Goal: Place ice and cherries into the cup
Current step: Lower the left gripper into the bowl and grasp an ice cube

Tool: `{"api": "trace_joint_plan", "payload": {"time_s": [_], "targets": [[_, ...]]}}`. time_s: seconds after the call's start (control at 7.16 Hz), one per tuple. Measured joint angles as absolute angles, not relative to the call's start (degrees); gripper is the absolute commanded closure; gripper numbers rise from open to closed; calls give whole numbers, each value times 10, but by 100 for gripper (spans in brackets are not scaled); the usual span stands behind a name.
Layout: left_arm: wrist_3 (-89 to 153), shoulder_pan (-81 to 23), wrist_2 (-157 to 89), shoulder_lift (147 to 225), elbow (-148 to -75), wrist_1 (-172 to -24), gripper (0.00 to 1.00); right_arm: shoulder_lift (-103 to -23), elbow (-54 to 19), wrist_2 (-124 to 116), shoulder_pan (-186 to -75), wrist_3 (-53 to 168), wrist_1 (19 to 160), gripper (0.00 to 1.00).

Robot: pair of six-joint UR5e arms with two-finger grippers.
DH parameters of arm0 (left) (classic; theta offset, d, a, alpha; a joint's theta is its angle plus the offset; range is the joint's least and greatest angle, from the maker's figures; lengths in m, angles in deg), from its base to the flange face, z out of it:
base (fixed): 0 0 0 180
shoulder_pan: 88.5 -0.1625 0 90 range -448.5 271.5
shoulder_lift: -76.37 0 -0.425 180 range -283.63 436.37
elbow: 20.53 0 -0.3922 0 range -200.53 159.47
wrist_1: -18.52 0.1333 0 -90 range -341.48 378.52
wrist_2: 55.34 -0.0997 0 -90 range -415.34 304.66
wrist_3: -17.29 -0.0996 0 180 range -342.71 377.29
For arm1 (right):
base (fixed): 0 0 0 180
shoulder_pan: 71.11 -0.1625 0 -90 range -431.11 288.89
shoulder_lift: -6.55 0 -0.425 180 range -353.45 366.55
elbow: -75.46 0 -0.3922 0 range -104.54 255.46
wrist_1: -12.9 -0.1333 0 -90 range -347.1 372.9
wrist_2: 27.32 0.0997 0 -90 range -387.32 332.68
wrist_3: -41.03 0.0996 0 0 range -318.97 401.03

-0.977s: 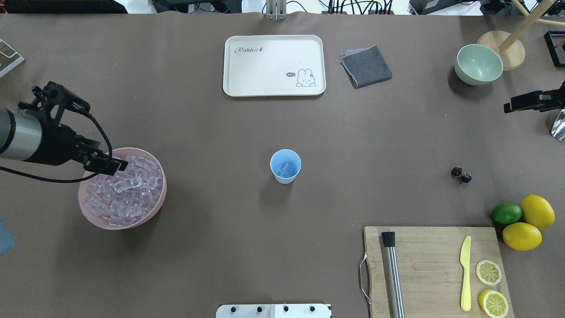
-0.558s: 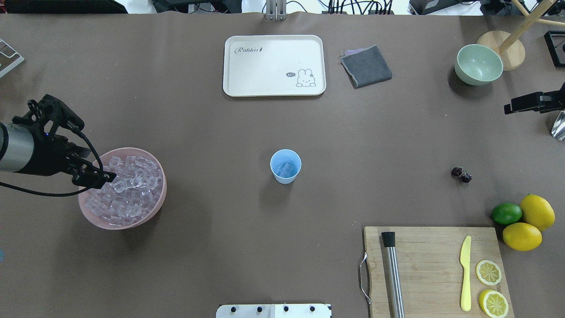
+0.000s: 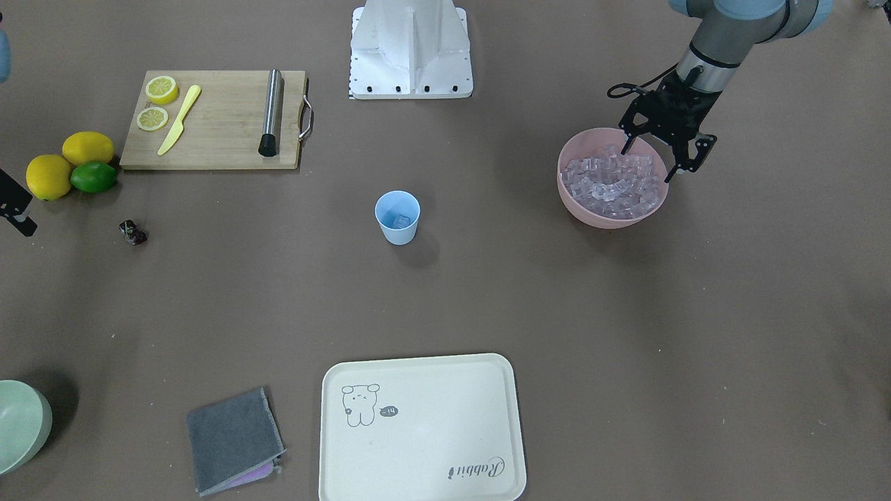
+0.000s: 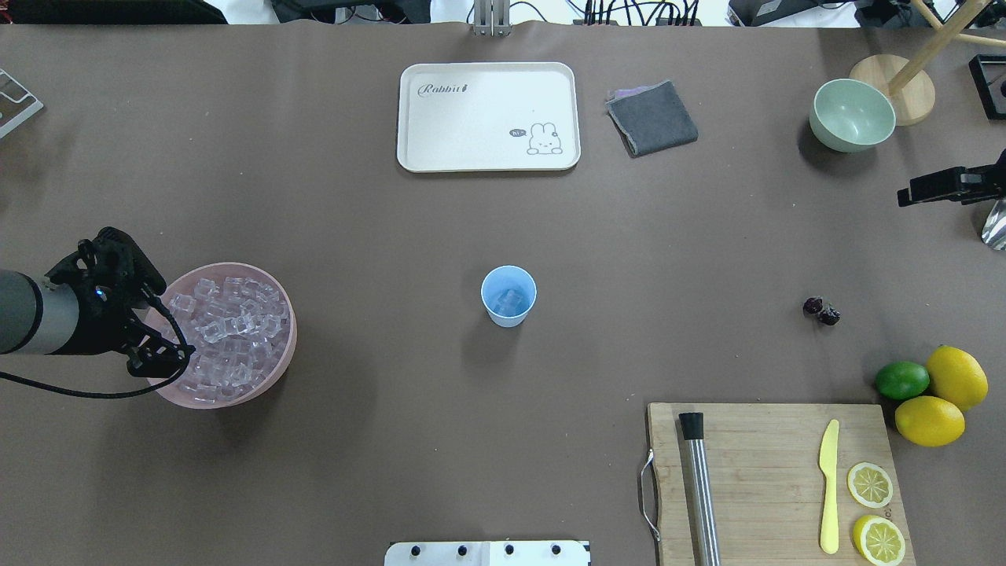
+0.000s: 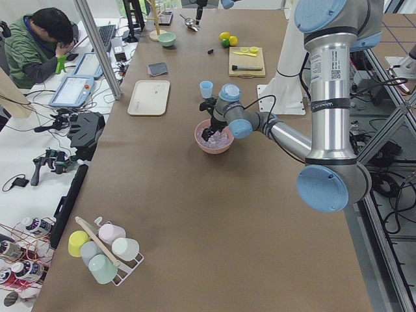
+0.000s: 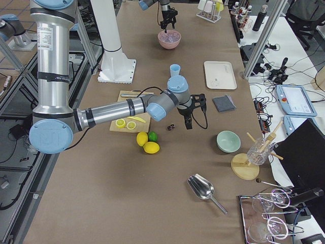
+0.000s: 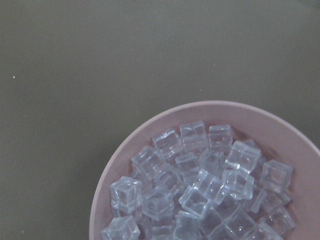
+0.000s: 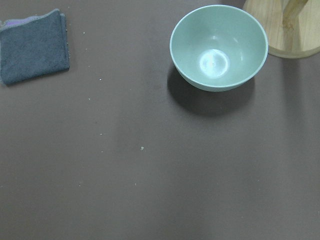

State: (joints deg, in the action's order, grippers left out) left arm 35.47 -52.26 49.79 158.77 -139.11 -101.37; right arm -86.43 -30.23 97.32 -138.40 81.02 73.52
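We see the right tool (image 4: 912, 190) whole. It is well apart from the small light blue plastic cup (image 4: 507, 317), on the robot's right, and it is spread wide. The cup's inside is hard to read. One clear cube (image 4: 511, 299) lies at its bottom, and we cannot tell whether more lie under it. The ice (image 7: 210, 185), glassy and faintly pinkish-white, is heaped in the wide pink bowl (image 7: 280, 132), well apart from the cup on the robot's left. The left tool (image 3: 649, 163) hangs over the bowl's edge farthest from the cup, its fingers spread wide, with nothing we can make out between them. The tiny, glossy, near-black pair of cherries (image 4: 821, 310) lies on the brown tabletop (image 4: 393, 236), well apart from the cup on the robot's right.
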Motion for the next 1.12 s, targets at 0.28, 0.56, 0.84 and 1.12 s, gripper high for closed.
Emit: {"api": "trace_joint_plan", "payload": {"time_s": [0.28,0.56,0.84,1.12], "targets": [[349,-538,486,1575,-1391,-1014,19,-864,-302,973,-1383,810,735,0],[349,-547,484,1572,-1391,-1014,22,-864,-302,972,-1381,810,735,0],[349,-558,481,1572,-1391,-1013,23,-864,-301,972,-1381,810,735,0],[349,-566,478,1572,-1390,-1011,24,-863,-300,972,-1381,810,735,0]]}}
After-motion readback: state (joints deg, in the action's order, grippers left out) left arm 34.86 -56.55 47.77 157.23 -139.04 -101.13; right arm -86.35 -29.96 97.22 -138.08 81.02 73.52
